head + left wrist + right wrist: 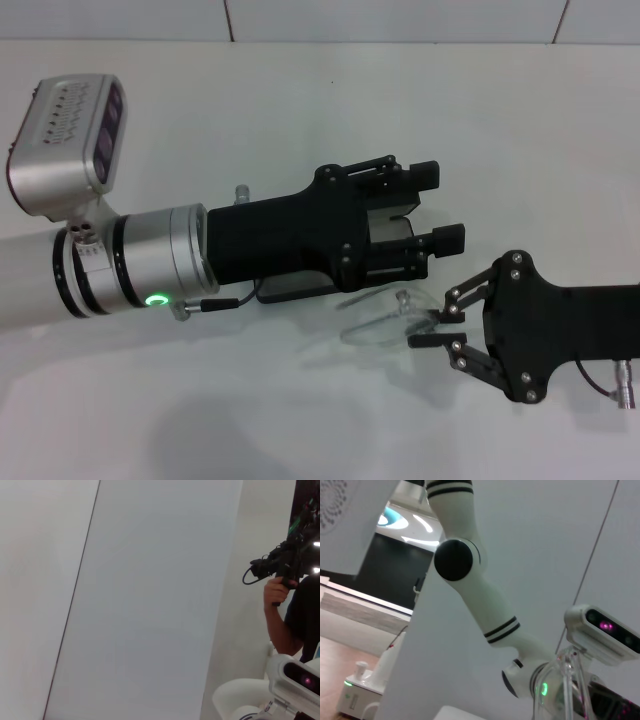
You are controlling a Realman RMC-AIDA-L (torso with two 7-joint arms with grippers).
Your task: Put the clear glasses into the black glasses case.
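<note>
Left gripper [440, 205], fingers parted, empty, above the black glasses case [300, 287].
Right gripper [432, 328]: fingertips pinched on clear glasses [385, 318], white table [300, 100].

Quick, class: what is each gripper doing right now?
Left gripper: open, holding nothing, above the black glasses case.
Right gripper: shut on the clear glasses.

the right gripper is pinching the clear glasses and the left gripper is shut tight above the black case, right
Not quite. The head view shows the left gripper open, its fingers spread apart, not shut tight. The rest holds: it hangs above the black glasses case, which is mostly hidden beneath it, while the right gripper is closed on the end of the clear glasses.
</note>
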